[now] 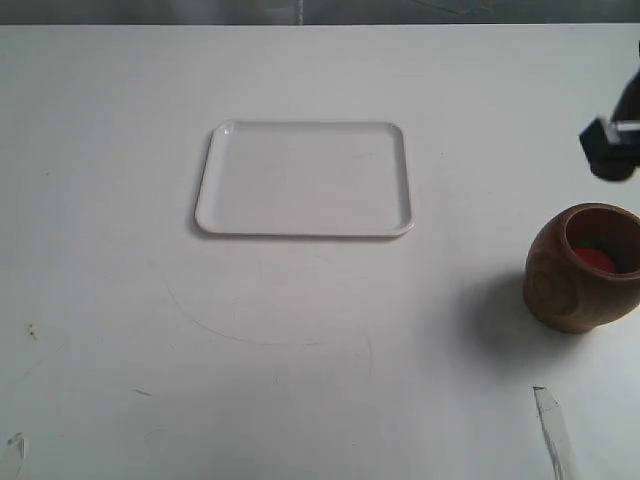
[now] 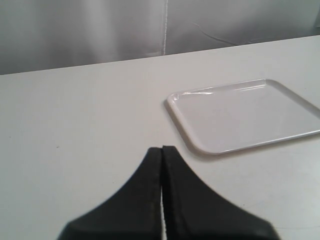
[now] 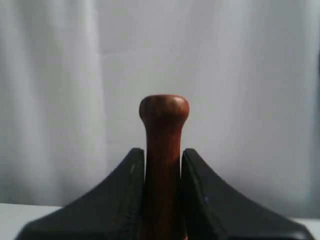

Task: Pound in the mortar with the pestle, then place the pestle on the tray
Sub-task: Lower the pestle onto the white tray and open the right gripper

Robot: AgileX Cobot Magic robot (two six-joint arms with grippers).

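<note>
The light-brown wooden mortar (image 1: 584, 267) stands at the table's right edge in the exterior view, with something red (image 1: 594, 259) inside. A white tray (image 1: 304, 179) lies flat at the table's middle, also seen in the left wrist view (image 2: 245, 116). My right gripper (image 3: 162, 152) is shut on the reddish-brown pestle (image 3: 163, 130), whose knobbed end sticks out past the fingertips. In the exterior view a dark part of the right arm (image 1: 612, 148) shows above and behind the mortar; the pestle does not show there. My left gripper (image 2: 162, 149) is shut on nothing, over bare table near the tray.
The white tabletop (image 1: 300, 340) has faint scratches and small marks. A strip of clear tape (image 1: 552, 425) lies at the front right. A grey curtain (image 2: 100, 25) hangs behind the table's far edge.
</note>
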